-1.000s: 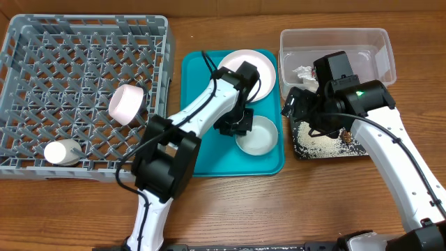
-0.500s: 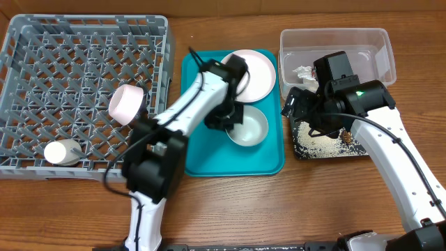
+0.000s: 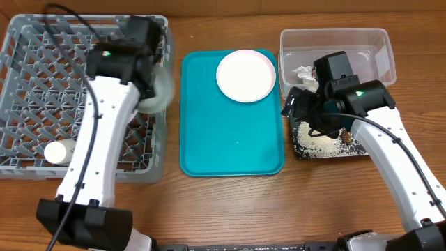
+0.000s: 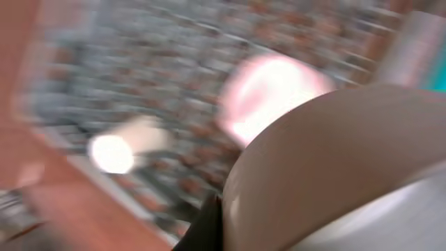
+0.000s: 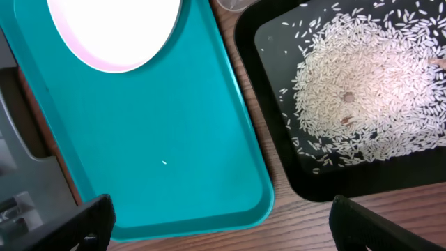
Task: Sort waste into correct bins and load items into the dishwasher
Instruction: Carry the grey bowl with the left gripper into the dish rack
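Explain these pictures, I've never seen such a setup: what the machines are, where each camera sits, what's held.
Two robot arms work at a table. One picture looks down from above; the other two come from wrist cameras. The left gripper is shut on a pale bowl over the grey dish rack, where a white cup lies; that wrist view is blurred. The right gripper hangs open and empty near the black tray of rice. A white plate sits on the teal tray; the clear tub holds a paper scrap.
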Robot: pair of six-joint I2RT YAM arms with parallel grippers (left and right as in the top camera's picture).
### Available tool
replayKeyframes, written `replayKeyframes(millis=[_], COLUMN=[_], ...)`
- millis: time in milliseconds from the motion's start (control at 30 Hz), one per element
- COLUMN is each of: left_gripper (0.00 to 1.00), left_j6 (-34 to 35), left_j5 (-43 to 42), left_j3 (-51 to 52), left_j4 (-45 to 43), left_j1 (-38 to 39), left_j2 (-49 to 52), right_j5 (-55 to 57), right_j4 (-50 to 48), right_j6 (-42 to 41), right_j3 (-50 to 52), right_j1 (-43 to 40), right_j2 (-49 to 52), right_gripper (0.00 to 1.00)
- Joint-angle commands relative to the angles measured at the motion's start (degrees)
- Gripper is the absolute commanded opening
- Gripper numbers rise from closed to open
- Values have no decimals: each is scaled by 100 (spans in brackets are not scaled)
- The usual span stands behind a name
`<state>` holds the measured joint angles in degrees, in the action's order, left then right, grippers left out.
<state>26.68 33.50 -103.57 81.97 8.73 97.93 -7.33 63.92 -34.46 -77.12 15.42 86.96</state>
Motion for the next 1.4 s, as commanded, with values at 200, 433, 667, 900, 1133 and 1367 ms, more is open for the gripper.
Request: replayKeyframes(millis=[200, 433, 667, 900, 1133, 1367], left_gripper=[4, 4, 4, 4, 4, 7], left_j6=[83, 81, 55, 55, -197, -1106], left_j5=[2411, 1904, 1749, 2347, 2385, 1078], left_j3=[-39, -39, -39, -39, -37, -37], left_j4=[48, -173, -531, -1038, -1504, -1434], left_j1=[-909, -1753, -2520, -2549, -2559, -2592], left_j2=[387, 636, 680, 697, 756, 960], right_j5=[-31, -28, -28, -28, -31, -28], right_j4=[-22, -63, -63, -61, -59, -61], right_j6=[17, 17, 15, 17, 15, 15], right_j3=[-11, -11, -11, -11, -11, -11], right_j1=[4, 4, 4, 4, 4, 4], right_j2=[-81, -81, -81, -81, -81, -81], right_gripper=[100, 100, 100, 100, 100, 100])
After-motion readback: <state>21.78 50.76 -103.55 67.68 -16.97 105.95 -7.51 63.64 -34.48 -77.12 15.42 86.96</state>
